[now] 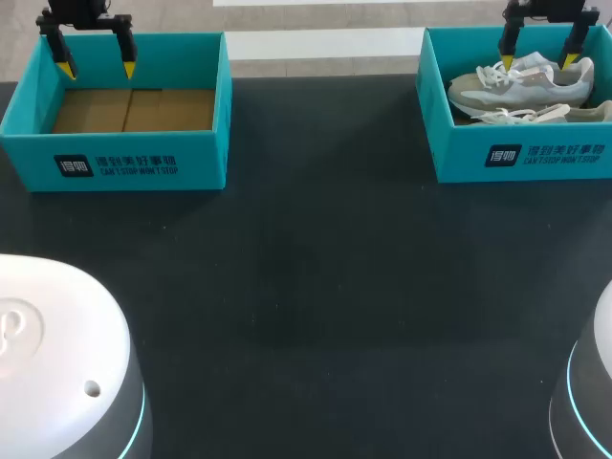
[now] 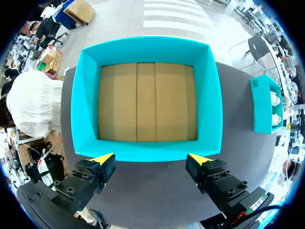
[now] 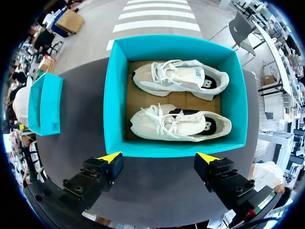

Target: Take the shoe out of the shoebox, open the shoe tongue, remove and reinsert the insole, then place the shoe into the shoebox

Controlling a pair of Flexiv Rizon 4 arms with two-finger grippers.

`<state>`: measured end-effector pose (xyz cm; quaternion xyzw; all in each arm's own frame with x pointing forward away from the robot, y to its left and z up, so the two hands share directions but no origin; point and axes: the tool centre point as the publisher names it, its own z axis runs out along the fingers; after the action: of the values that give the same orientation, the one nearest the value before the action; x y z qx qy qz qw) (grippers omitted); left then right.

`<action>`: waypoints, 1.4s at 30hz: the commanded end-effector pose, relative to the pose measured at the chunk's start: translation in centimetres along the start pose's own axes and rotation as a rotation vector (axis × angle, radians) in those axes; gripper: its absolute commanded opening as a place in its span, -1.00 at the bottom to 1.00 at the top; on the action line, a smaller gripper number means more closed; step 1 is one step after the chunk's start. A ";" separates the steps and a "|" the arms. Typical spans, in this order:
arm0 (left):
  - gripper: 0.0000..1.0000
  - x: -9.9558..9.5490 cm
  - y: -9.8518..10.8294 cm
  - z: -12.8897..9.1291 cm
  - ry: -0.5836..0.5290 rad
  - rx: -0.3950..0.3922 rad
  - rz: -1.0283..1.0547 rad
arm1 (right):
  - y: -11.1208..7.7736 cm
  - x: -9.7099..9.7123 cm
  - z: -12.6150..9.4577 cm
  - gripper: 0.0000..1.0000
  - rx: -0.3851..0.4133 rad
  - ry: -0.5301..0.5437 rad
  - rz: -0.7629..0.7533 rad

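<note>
Two pale grey-and-white sneakers lie on their soles in the teal shoebox [image 1: 449, 115] at the table's right: one shoe [image 1: 521, 84] farther back, the other shoe [image 1: 535, 115] nearer. In the right wrist view both shoes [image 3: 178, 78] [image 3: 178, 125] lie laces up inside that shoebox [image 3: 116, 95]. My right gripper [image 1: 538, 54] [image 3: 159, 160] hangs open above it, nothing between its fingers. My left gripper [image 1: 96, 62] [image 2: 151, 160] hangs open over the empty teal box [image 1: 115, 158] [image 2: 86, 95] at the left, which shows only a cardboard floor.
The dark table [image 1: 306, 287] stretches between the two boxes. Two white robot bases [image 1: 57, 363] [image 1: 593, 392] stand at the near corners. In the left wrist view the shoebox [image 2: 262, 102] sits off to the side.
</note>
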<state>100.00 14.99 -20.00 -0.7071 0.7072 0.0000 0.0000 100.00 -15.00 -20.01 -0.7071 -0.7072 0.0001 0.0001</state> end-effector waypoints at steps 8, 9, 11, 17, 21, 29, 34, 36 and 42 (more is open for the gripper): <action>1.00 0.0 0.0 0.0 0.000 0.000 0.000 | 0.0 0.0 0.0 1.00 0.000 0.000 0.000; 1.00 0.0 0.0 0.0 0.000 0.000 0.000 | 0.0 0.0 0.0 1.00 0.000 0.000 0.000; 1.00 0.0 0.0 0.0 0.000 0.000 0.000 | 0.0 0.0 0.0 1.00 0.000 0.000 0.000; 1.00 0.0 0.0 0.0 0.000 0.000 0.000 | 0.0 0.0 0.0 1.00 0.000 0.000 0.000; 1.00 0.0 0.0 0.0 0.000 0.000 0.000 | 0.0 0.0 0.0 1.00 0.000 0.000 0.000; 1.00 0.0 0.0 0.0 0.000 0.000 0.000 | 0.0 0.0 0.0 1.00 0.000 0.000 0.000; 1.00 0.0 0.0 0.0 0.000 0.000 0.000 | 0.1 -0.9 0.1 1.00 0.004 -0.003 0.019; 1.00 0.0 0.0 0.0 0.000 0.000 0.000 | 0.1 -2.6 -0.1 1.00 -0.033 0.032 0.046; 1.00 0.0 0.0 0.0 0.000 0.000 0.000 | 0.6 -7.8 0.0 1.00 -0.064 -0.011 0.126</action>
<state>100.00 14.98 -20.00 -0.7070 0.7072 0.0000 0.0000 101.29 -21.13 -19.92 -0.7469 -0.6644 -0.0054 -0.0274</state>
